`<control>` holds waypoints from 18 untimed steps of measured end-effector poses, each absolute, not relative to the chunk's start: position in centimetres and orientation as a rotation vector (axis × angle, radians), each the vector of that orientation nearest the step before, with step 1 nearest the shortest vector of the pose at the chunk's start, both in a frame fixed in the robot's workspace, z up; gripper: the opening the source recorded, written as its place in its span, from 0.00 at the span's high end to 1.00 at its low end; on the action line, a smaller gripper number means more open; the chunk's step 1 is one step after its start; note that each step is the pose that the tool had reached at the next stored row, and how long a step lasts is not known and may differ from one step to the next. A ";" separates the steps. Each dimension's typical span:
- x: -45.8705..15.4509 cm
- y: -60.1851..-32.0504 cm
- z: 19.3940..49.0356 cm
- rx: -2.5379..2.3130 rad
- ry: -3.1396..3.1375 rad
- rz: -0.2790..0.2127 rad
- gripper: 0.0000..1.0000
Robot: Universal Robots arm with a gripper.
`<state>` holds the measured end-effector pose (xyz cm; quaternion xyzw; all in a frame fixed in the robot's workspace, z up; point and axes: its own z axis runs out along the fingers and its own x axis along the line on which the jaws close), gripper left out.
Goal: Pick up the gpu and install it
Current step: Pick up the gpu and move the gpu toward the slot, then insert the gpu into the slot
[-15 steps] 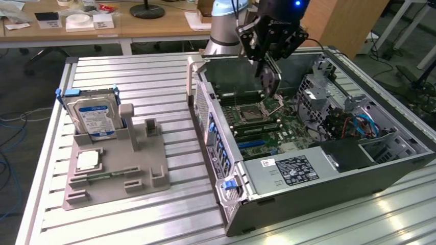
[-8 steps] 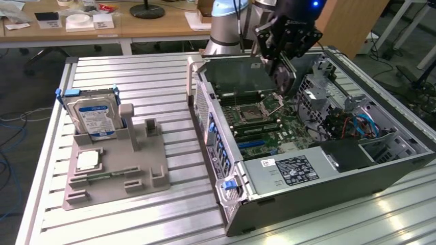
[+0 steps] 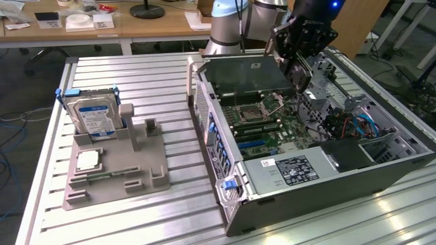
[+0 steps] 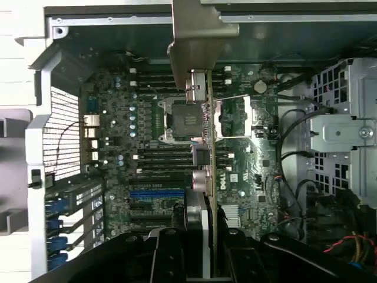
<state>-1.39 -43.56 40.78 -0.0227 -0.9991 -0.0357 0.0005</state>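
The thin, dark green-black gpu (image 4: 208, 147), silvery bracket leading, is pinched edge-on in the black gripper (image 3: 297, 65). Below the gripper lies the green motherboard (image 3: 272, 137) of the open grey computer case (image 3: 327, 176). A good install likely needs the card upright and squared to the blue slot (image 4: 154, 193).

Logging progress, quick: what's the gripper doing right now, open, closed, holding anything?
Gripper: closed on the gpu, above the open computer case.
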 end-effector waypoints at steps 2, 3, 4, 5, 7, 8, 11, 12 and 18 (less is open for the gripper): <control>-1.3 -43.6 40.8 -0.071 -3.138 -0.112 0.72; -1.3 -43.6 40.8 -0.071 -3.138 -0.112 0.72; -1.3 -43.6 40.8 -0.071 -3.138 -0.112 0.72; -1.3 -43.6 40.8 -0.071 -3.138 -0.112 0.72; -1.3 -43.6 40.8 -0.071 -3.138 -0.112 0.72; -1.3 -43.6 40.8 -0.071 -3.138 -0.112 0.72; -1.3 -43.6 40.8 -0.071 -3.138 -0.112 0.72; -1.3 -43.6 40.8 -0.071 -3.138 -0.112 0.72; -1.3 -43.6 40.8 -0.071 -3.138 -0.112 0.72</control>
